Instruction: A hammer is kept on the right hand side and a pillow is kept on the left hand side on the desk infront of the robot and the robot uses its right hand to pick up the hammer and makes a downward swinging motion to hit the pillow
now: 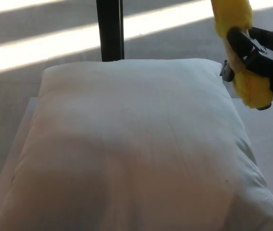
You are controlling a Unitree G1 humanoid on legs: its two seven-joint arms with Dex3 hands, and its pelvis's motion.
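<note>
**A bare indoor room, type unclear**

You are looking at an indoor space with a grey tiled floor (40, 101), crossed by bright bands of sunlight (45, 48) that suggest a window nearby. A dark upright post (110, 29) stands behind a pale surface (271, 134). Nothing you can see settles whether this is a lab, office or home.
</note>
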